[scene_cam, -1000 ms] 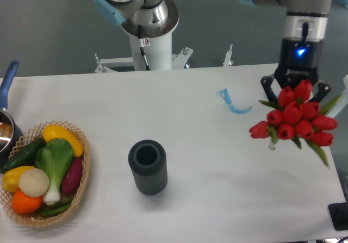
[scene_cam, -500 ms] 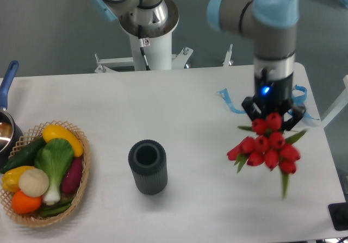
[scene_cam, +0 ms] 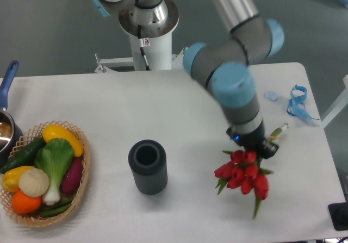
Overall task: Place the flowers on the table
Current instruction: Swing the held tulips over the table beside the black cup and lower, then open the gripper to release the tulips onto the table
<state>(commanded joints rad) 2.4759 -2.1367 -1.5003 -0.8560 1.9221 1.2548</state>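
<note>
The flowers, a bunch of red tulips with green leaves, hang tilted low over the right front part of the white table. Their blooms point toward the camera and one pale stem end sticks out behind. My gripper is shut on the stems just above the blooms, and its fingers are mostly hidden by the wrist and the flowers. Whether the blooms touch the tabletop cannot be told.
A dark grey ribbed vase stands left of the flowers. A wicker basket of vegetables and a pot with a blue handle sit at the far left. A blue ribbon lies at the back right. A dark object sits at the front right corner.
The arm has swung left and toward the front with the flowers, lowering and tilting them. The blue ribbon near the back right edge is now uncovered.
</note>
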